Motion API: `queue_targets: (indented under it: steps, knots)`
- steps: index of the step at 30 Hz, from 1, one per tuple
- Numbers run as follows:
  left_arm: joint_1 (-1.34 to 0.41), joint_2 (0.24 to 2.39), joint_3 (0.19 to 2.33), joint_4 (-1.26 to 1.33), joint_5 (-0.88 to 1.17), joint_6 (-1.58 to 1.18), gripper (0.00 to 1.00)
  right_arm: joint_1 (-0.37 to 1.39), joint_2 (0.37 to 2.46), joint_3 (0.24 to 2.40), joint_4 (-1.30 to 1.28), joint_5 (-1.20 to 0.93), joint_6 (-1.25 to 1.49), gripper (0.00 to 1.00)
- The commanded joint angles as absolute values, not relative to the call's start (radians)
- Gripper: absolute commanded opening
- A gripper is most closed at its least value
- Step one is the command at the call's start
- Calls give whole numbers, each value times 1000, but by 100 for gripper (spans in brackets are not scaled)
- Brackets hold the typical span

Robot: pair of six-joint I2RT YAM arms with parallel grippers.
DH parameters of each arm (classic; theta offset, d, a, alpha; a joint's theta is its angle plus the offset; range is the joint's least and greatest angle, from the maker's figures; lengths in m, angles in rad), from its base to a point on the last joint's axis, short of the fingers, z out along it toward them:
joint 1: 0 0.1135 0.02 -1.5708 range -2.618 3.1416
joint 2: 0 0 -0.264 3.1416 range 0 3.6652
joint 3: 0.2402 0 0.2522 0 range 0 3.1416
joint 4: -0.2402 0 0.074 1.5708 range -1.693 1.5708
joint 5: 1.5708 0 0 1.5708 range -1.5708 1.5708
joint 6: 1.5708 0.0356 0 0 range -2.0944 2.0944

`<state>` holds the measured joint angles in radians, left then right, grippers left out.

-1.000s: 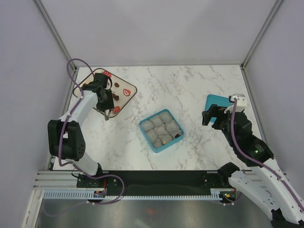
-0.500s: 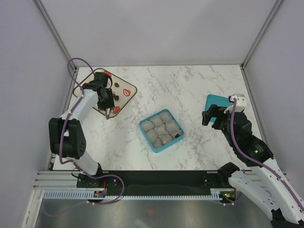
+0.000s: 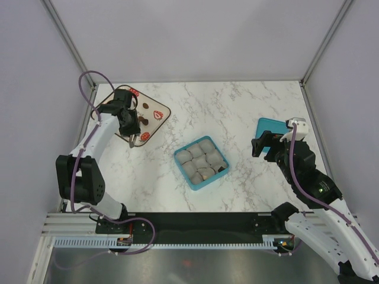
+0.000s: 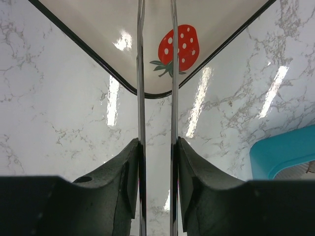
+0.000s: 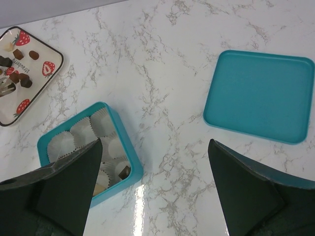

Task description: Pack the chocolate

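Where the left arm reaches: far left, with the left gripper point(image 3: 131, 142) point(image 4: 156, 98) over the near corner of the plate point(image 3: 151, 124) point(image 4: 98, 19) point(image 5: 39, 81).
Left jaws: two thin blades lie side by side with a narrow gap, and the table shows through it. Their tips run off the top of the wrist view, so I cannot tell whether they hold anything.
Plate: square, pale, with a dark rim and red strawberry prints point(image 4: 178, 49). It is set cornerwise at the far left.
Chocolate: several brown pieces point(image 5: 22, 81) point(image 3: 144, 107) lie loose on the plate. One dark piece point(image 5: 124, 172) point(image 3: 220, 169) and one lighter piece point(image 5: 101, 182) sit in cups on the box's near-right side.
Box point(image 3: 177, 157) point(image 5: 118, 118): teal, open, mid-table, lined with paper cups point(image 5: 83, 132).
Right gripper point(image 3: 263, 148) point(image 5: 155, 187): hovers over the table right of the box, just beside the lid. Its jaws are spread wide and hold nothing.
Lid point(image 3: 269, 126) point(image 5: 261, 93): teal, flat on the table at the right, well apart from the box.
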<state>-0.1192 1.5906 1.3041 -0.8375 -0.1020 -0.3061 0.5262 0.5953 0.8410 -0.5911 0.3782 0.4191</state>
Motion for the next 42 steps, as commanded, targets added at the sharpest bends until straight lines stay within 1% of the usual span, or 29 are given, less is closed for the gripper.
queue_targets:
  steps: [1, 7, 10, 13, 14, 18, 27, 35, 42]
  knots:
    - [-117, 1500, 1351, -850, -100, -278, 38, 528, 592, 848, -571, 371, 431, 97]
    - [-155, 1415, 1359, -907, 41, -244, 37, 526, 591, 844, -571, 367, 431, 97]
    - [-233, 1390, 1353, -936, 92, -233, 37, 525, 591, 839, -571, 371, 428, 97]
    - [-342, 1367, 1335, -960, 117, -247, 37, 526, 589, 836, -571, 374, 429, 97]
    - [-403, 1355, 1330, -962, 123, -252, 36, 526, 588, 836, -571, 374, 431, 97]
    - [-506, 1321, 1307, -982, 170, -265, 36, 525, 589, 838, -572, 374, 431, 97]
    - [-545, 1256, 1308, -1045, 331, -207, 35, 526, 600, 836, -569, 367, 440, 97]
    - [-560, 1227, 1335, -1158, 339, -164, 35, 526, 597, 834, -571, 361, 443, 97]
    - [-597, 1229, 1341, -1170, 370, -198, 35, 525, 600, 827, -569, 357, 449, 97]
